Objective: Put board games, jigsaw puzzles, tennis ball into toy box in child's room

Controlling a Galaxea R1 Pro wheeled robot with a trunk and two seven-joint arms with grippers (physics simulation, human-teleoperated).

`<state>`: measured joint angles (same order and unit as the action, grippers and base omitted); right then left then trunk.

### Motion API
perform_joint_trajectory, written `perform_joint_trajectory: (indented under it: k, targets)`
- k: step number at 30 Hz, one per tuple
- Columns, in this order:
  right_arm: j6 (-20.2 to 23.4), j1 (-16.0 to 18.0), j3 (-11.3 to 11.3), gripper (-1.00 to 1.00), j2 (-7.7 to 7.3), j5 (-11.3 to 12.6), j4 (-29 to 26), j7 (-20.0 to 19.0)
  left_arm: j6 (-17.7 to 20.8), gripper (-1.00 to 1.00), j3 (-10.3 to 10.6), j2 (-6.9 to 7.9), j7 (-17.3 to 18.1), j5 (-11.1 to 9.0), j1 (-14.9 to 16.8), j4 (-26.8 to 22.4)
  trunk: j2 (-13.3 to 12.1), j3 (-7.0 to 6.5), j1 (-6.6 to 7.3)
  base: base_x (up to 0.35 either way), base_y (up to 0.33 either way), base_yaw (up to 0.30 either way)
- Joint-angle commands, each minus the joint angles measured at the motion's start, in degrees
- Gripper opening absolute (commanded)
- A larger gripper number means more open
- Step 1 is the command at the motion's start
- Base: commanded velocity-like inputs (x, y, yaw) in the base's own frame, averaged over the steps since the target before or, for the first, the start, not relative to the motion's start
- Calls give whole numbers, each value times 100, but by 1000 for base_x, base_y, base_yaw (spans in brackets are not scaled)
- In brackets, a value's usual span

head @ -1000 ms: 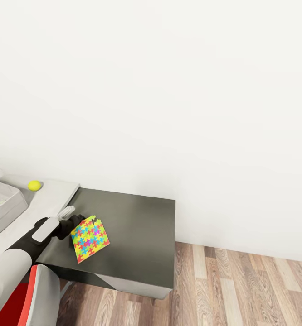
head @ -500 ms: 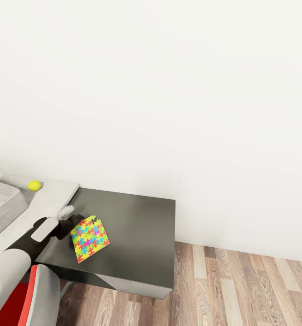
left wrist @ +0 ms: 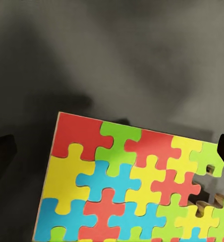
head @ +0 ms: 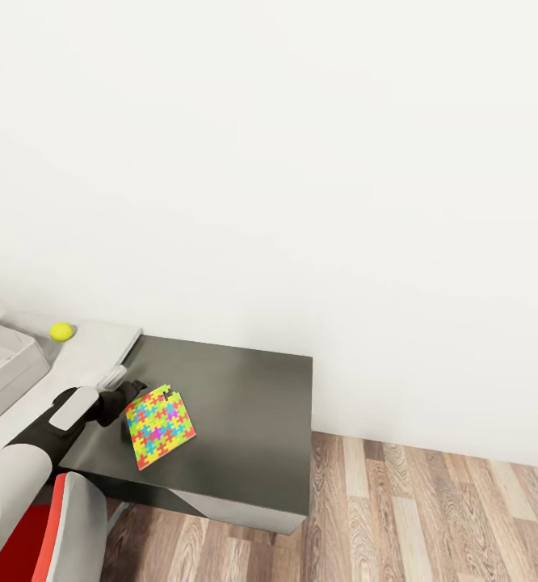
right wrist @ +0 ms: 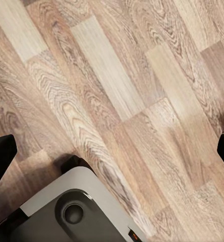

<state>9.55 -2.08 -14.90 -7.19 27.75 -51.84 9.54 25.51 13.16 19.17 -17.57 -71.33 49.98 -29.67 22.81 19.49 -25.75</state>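
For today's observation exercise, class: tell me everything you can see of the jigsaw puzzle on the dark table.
The jigsaw puzzle is a thin, flat, square board of interlocking red, yellow, green and blue pieces, with one gap near an edge showing the dark table through it. It sits turned diagonally on the dark table, near its left end. The left gripper is at its far-left side with its fingers spread; whether they touch it cannot be told.

The flat multicoloured jigsaw puzzle (head: 161, 425) lies on the dark grey rectangular table top (head: 245, 412), near its left edge and toward the front — the black left gripper (head: 132, 396) just beside it, at its left. Behind and to the left, a small yellow tennis ball (head: 60, 331) rests on the adjoining pale grey surface (head: 91, 347) — near the wall.
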Motion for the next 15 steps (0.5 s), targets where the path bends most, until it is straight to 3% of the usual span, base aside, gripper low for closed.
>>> perform_joint_trajectory:
  k: [1, 15]
  targets:
    - [29, -3, 5, 100, -1, 47, -19, 31, -2, 100, 39, 6, -50, -59, 3, -12, 11, 9, -4, 13, 0, 0]
    - [29, -3, 9, 100, -1, 47, -19, 30, -2, 100, 43, -4, -52, -30, 3, -12, 11, 9, -4, 23, 0, 0]
